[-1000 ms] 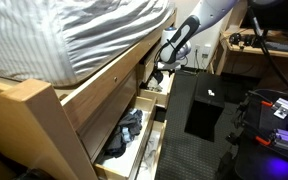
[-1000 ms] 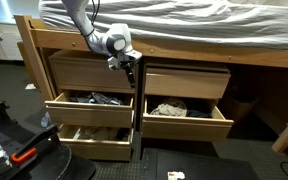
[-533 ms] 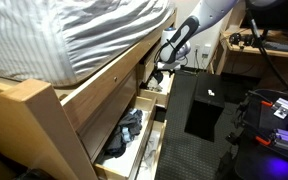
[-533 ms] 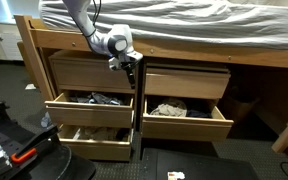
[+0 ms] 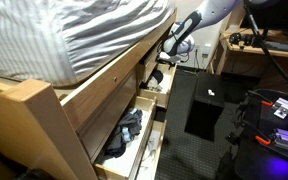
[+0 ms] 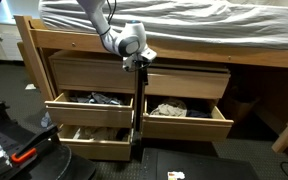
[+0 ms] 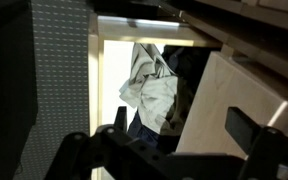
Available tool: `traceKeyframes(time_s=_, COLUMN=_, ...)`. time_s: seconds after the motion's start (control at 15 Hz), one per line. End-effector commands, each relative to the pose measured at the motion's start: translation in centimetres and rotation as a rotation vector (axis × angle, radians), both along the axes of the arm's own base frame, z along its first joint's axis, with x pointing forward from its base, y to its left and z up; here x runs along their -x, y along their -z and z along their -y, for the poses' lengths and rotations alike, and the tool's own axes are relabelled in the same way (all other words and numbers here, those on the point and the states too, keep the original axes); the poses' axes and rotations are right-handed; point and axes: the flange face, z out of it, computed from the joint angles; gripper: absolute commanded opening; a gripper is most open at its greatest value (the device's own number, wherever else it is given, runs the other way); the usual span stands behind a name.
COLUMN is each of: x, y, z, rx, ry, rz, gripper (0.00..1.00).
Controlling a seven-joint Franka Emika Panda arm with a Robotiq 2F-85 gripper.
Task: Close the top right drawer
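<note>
The middle left drawer (image 6: 89, 113) stands pulled out from the bed frame, in the column on the near side of the dividing post (image 6: 137, 112) as an exterior view along the bed shows it (image 5: 134, 112). Dark and blue clothing (image 5: 124, 128) lies heaped inside it. Below it a bottom drawer (image 6: 84, 148) is pulled out further. Above it a closed wooden front (image 6: 84, 72) sits flush with the frame, and an exterior view shows a long panel with a small round knob (image 5: 115, 77) there. Past the post a deeper, white-lined drawer (image 6: 184, 125) is also open, with grey clothes (image 6: 169, 108) in it. The wrist view looks straight down into this one, with its pale lining (image 7: 112, 70) and a crumpled grey garment (image 7: 149, 90) beside the wooden front. The gripper (image 6: 142, 66) hangs at the upper end of the post, level with the upper fronts, above the open drawers and clear of the middle left drawer. In the view along the bed the gripper (image 5: 170, 60) sits close against the frame, under the striped bedding (image 5: 84, 35); whether it touches the post cannot be told. The fingers (image 7: 79, 155) appear as dark, blurred shapes low in the wrist view, spread apart with nothing between them.
</note>
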Motion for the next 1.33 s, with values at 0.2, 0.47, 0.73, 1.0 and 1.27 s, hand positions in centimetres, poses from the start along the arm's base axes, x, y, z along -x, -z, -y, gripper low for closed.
traceKeyframes(time_s=0.2, x=-1.2, y=-1.6, z=4.9, rx=-0.048, ry=0.103, rz=0.193, gripper=1.0)
traceKeyframes(time_s=0.47, x=-1.3, y=-1.4, z=5.1, rx=-0.046, ry=0.104, rz=0.202, gripper=1.0)
traceKeyframes(time_s=0.73, x=-3.3, y=0.9, z=2.3, rx=-0.061, ry=0.057, rz=0.109, gripper=1.0)
traceKeyframes(time_s=1.0, x=-4.8, y=4.1, z=-0.1, rx=-0.043, ry=0.065, rz=0.097, gripper=1.0)
traceKeyframes(time_s=1.27, x=-5.5, y=4.8, z=-0.2, rx=-0.062, ry=0.198, rz=0.293, gripper=1.0)
